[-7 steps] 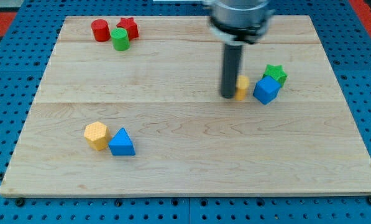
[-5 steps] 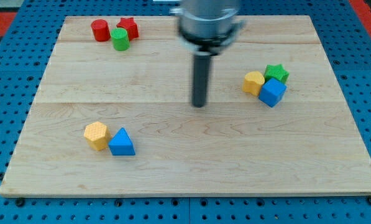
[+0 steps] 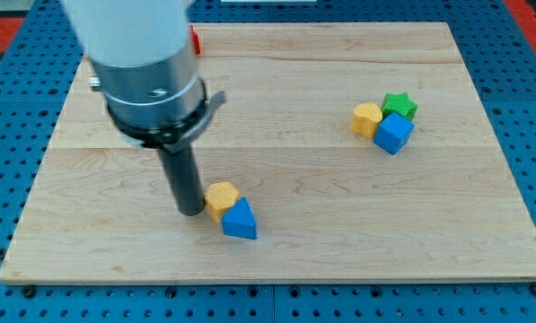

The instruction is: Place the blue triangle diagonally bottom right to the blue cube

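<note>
The blue triangle [image 3: 240, 220] lies at the board's lower middle, touching a yellow hexagonal block [image 3: 220, 198] on its upper left. My tip [image 3: 189, 212] rests on the board right against the yellow block's left side. The blue cube [image 3: 393, 134] sits at the view's right, far from the triangle, touching a yellow heart-shaped block [image 3: 368, 118] on its left and a green star [image 3: 399, 106] above it.
The arm's wide grey body [image 3: 146, 63] covers the board's upper left. A red block [image 3: 195, 40] peeks out from behind it near the top edge. The wooden board [image 3: 339, 242] lies on a blue pegboard.
My tip has swept from the board's middle to the lower left. The yellow hexagon and blue triangle have been pushed to the right, roughly 80 pixels.
</note>
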Action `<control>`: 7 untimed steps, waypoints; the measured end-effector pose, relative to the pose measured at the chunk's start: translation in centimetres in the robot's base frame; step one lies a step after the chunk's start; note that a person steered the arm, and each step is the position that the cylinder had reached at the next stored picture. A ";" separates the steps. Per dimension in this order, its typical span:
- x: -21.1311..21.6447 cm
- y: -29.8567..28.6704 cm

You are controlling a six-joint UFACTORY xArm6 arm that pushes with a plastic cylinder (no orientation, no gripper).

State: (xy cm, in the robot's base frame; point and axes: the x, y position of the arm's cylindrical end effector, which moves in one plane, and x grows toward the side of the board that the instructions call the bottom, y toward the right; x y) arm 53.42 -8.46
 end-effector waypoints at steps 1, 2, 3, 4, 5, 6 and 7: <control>1.6 -5.6; 4.0 1.1; 3.2 10.0; 0.3 12.3; -2.6 11.8; -2.2 9.7; -6.2 7.2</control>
State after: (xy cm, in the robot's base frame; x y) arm 47.25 -1.23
